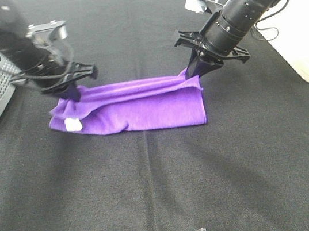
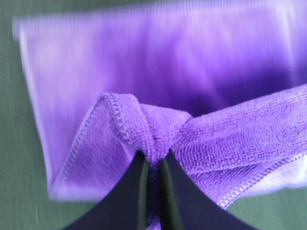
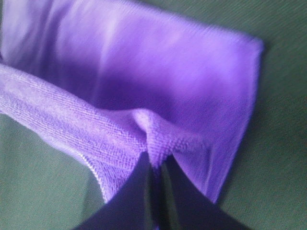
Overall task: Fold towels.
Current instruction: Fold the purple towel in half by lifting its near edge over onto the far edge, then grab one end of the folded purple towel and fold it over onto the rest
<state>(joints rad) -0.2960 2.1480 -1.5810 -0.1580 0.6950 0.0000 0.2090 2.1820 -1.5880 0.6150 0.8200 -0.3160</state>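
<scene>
Towel [image 1: 136, 111] lies doubled at mid-frame on black tabletop [image 1: 155, 197], upper corners pinched tight in my left claw [image 1: 74, 94] and right claw [image 1: 194, 70]; I judge both should travel level, edge taut, before releasing together.

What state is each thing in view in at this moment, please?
Purple towel: doubled over into a long band on the black cloth, bunched at both ends.
Left gripper: shut on the towel's left end.
Right gripper: shut on the towel's right end.
White tag: showing on top, near the towel's left front corner.
</scene>
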